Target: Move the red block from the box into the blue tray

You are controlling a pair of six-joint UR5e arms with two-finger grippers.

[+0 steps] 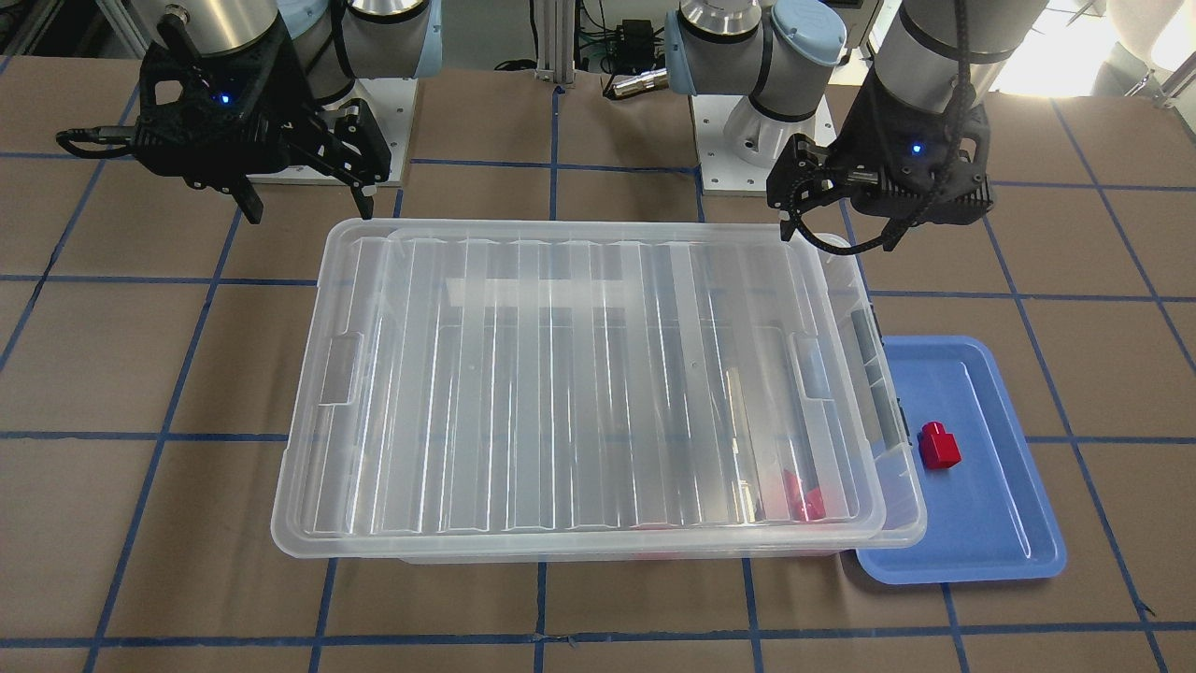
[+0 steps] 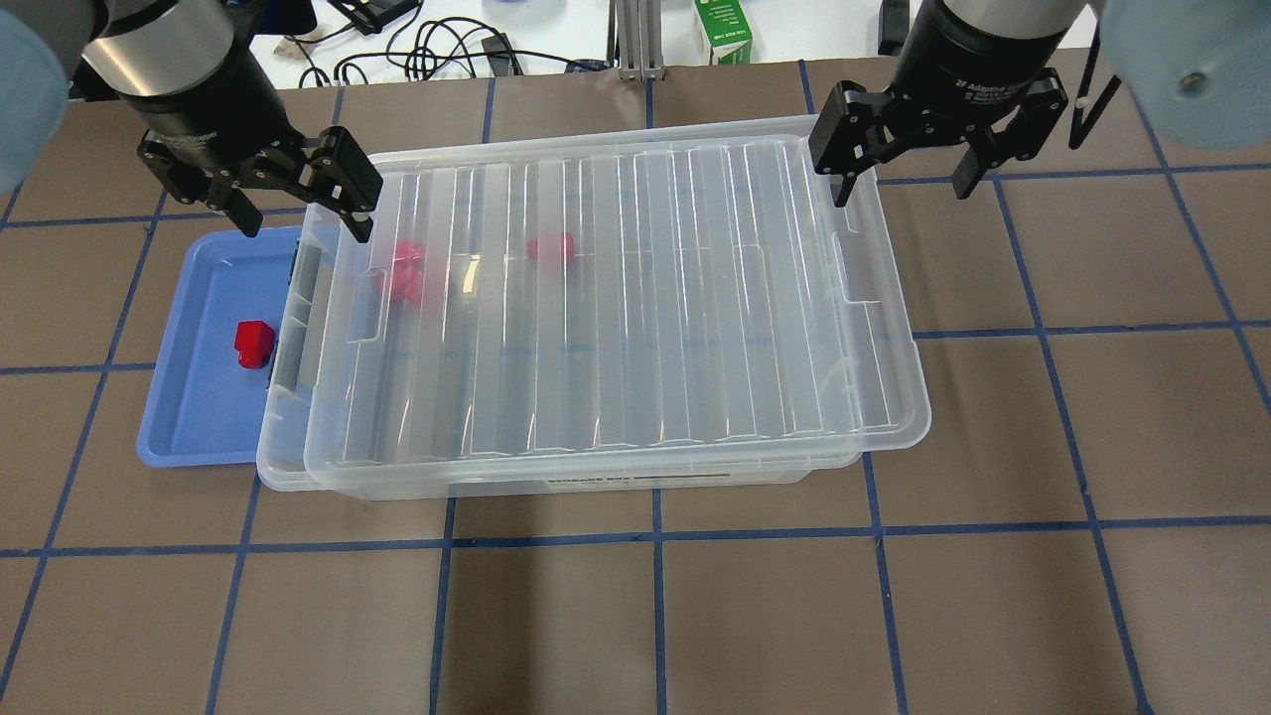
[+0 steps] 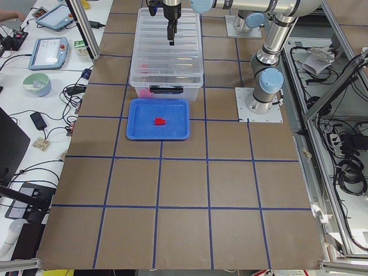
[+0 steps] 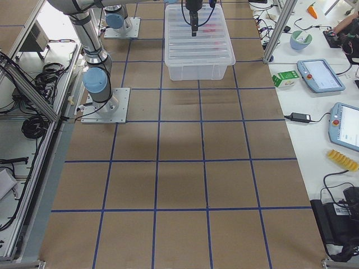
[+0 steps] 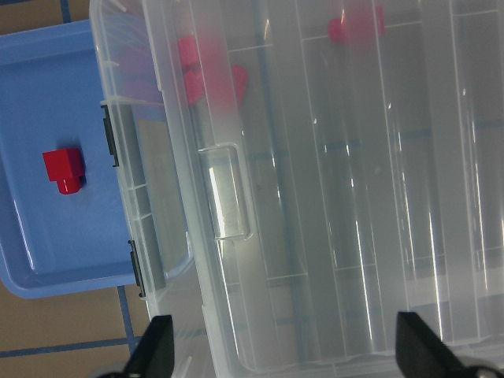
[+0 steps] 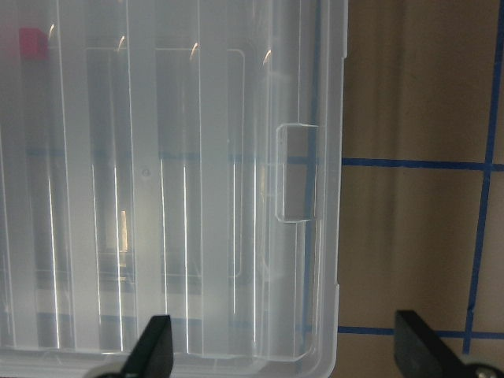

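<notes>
The red block [image 2: 253, 343] lies in the blue tray [image 2: 189, 427], also seen from the front [image 1: 939, 445] and in the left wrist view [image 5: 63, 169]. The tray [image 1: 990, 523] sits against the end of the clear box [image 2: 616, 298], partly under its rim. The box's ribbed lid [image 1: 579, 374] lies on it, slightly askew. More red blocks [image 2: 405, 270] show through the lid. My left gripper [image 2: 303, 226] is open and empty above the box's tray-side end. My right gripper [image 2: 902, 191] is open and empty above the opposite end.
Brown table surface with blue tape grid lines [image 2: 655, 536] surrounds the box. Cables and a green carton [image 2: 722, 30] lie beyond the table's far edge. Both arm bases [image 1: 747, 140] stand behind the box.
</notes>
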